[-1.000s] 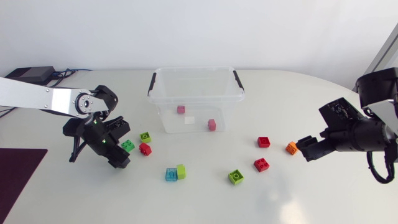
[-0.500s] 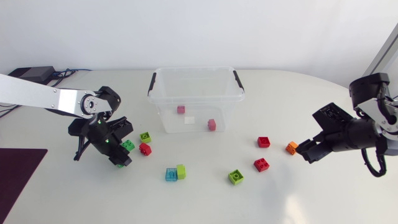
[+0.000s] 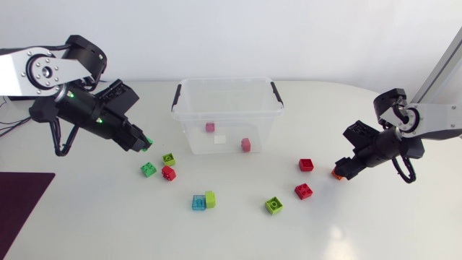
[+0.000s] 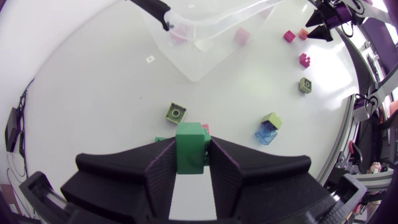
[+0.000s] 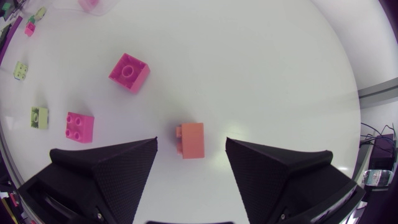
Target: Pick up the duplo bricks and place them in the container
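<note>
My left gripper (image 3: 141, 141) hangs above the table, left of the clear container (image 3: 189, 137), shut on a green brick (image 4: 190, 148) that sits between its two fingers. Under it on the table lie another green brick (image 3: 148, 170), a red one (image 3: 168, 172) and an olive one (image 3: 168, 159). My right gripper (image 3: 341, 170) is down at the table on the right, open, with a small orange brick (image 5: 193, 140) lying between its fingers, touching neither. The container holds two pink bricks (image 3: 210, 127) (image 3: 245, 144) and a white piece.
A blue brick (image 3: 198, 202) and a lime one (image 3: 210, 198) lie together at front centre. A lime-green brick (image 3: 273, 205) and two red bricks (image 3: 303, 191) (image 3: 306, 165) lie between the container and my right gripper. A dark mat (image 3: 22, 206) covers the front left corner.
My left gripper closed on the green brick and rose with it. My right gripper came down around the orange brick and its fingers narrowed.
</note>
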Robot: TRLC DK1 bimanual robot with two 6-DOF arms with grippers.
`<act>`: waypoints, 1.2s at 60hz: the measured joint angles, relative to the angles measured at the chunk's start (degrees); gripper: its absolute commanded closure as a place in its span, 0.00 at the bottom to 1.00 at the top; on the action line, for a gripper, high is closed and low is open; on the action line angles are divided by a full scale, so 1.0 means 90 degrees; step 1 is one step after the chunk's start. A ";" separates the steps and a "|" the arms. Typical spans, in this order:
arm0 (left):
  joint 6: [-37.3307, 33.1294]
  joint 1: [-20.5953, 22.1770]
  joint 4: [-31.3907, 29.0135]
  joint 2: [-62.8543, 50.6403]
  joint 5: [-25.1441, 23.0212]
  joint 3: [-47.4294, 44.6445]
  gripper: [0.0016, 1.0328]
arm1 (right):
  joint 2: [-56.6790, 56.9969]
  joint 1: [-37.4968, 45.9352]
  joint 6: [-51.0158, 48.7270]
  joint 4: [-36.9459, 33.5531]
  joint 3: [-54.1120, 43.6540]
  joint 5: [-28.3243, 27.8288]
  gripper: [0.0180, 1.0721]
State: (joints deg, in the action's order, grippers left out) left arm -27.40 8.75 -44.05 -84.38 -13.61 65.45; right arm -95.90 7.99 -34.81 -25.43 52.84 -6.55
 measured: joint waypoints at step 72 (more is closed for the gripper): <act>0.2035 0.0340 0.1515 -0.2171 -0.0578 0.2652 0.05 | 0.0857 -0.2817 0.1559 -0.1651 0.3152 0.0253 0.75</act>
State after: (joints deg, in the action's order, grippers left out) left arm -9.08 11.81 -30.41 -103.92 -18.81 89.32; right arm -88.18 -17.37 -20.78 -40.29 81.21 -4.27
